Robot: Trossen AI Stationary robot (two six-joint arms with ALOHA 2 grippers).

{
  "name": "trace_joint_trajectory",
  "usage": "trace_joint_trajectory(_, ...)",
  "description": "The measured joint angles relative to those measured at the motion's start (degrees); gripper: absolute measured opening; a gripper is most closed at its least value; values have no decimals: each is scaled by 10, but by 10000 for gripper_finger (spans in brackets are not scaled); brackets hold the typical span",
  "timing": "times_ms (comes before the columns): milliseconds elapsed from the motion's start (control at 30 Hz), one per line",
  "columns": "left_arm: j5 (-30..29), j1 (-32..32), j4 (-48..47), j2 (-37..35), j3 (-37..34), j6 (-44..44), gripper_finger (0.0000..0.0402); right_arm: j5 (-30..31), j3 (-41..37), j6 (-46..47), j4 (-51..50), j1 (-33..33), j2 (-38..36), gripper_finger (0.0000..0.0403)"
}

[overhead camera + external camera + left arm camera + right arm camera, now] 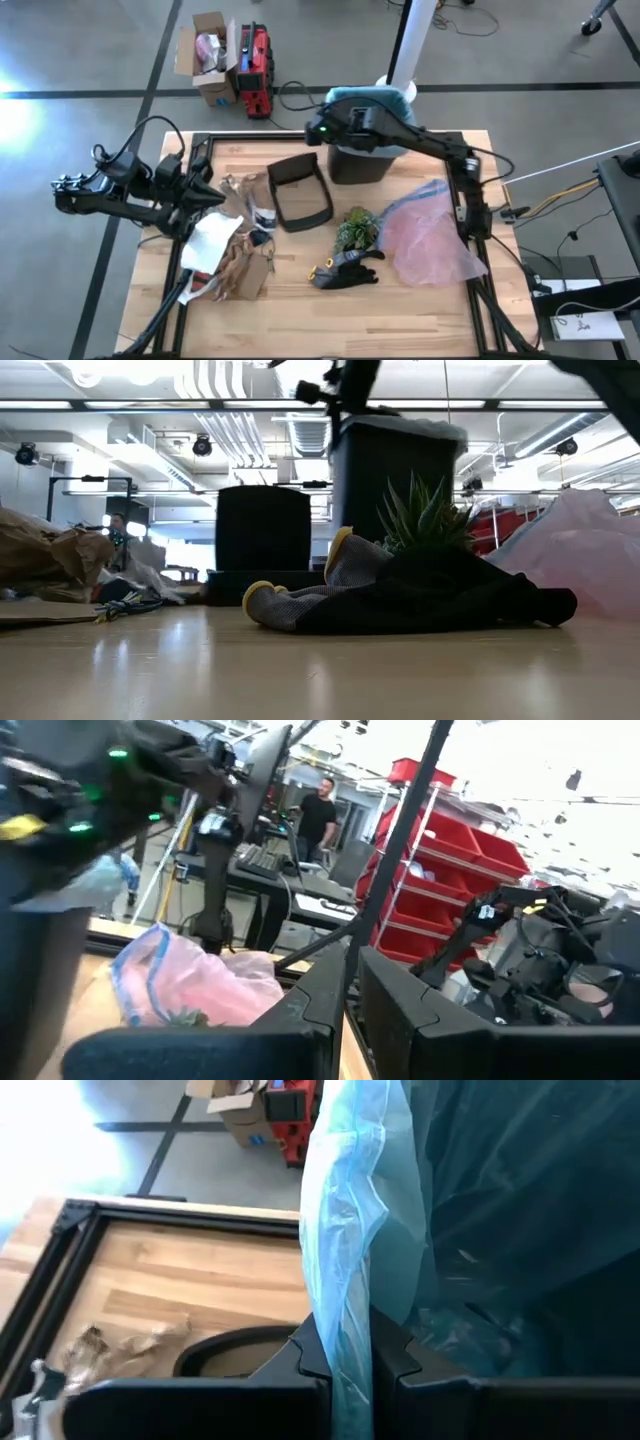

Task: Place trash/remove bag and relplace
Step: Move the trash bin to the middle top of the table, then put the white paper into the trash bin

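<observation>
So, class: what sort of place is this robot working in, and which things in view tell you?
Probably a robotics lab or workshop: red parts bins on racks, a concrete floor with marked lines, and long ceiling strip lights over an open hall.

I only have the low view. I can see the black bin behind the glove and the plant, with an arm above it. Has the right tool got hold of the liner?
Observer: Yes. The right tool is shut on the teal bag, pinching its edge at the rim of the bin.
Operator: Where is the left tool?
Observer: The left tool is shut, over the left side of the table.
Operator: Is there trash lying out there?
Observer: Yes. Crumpled brown paper and a white sheet lie beside that tool.
</observation>
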Motion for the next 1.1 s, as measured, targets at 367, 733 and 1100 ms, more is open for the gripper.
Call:
trace_joint_trajectory(367,1,0,-14,-13,0,-9,20,-13,48,20,25,12,54,91)
trace_joint_trajectory(733,0,0,-14,12,0,-13,42,-10,45,-37,-5,25,18,253)
trace_joint_trajectory(1100,0,0,-41,29,49,24,162,17,46,-78,-40,43,-14,308)
